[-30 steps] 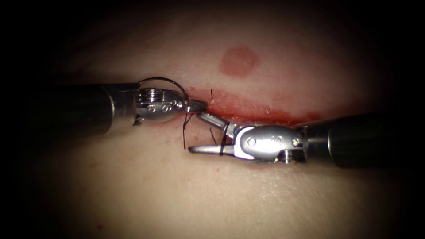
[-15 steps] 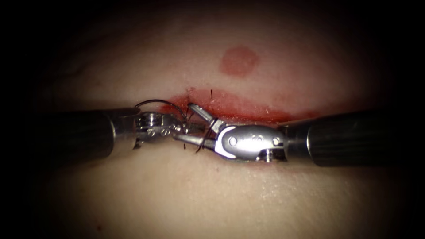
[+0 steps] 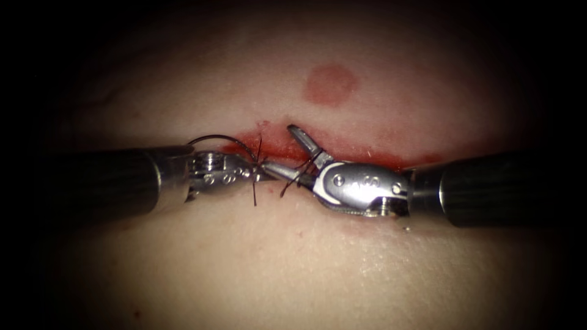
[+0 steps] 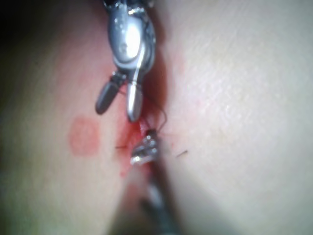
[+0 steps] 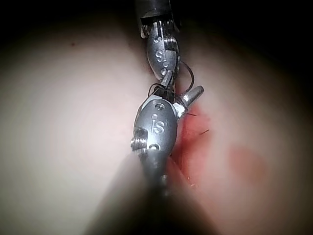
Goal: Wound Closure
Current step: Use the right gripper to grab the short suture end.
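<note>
Two grippers meet tip to tip over the cut [image 3: 342,150], so the grasp of the left gripper [image 3: 260,173] is hard to read: it looks clenched on dark thread [image 3: 255,183], with the curved needle [image 3: 223,140] arching above it, clear of the tissue [image 3: 293,263]. The right gripper [image 3: 284,150] stands spread and empty, thread looped around it. Red fluid [image 3: 361,156] wets the cut in pale, glistening tissue

pale tissue [image 3: 293,269], red fluid [image 3: 342,153] (dk thread [image 3: 254,183])
</note>
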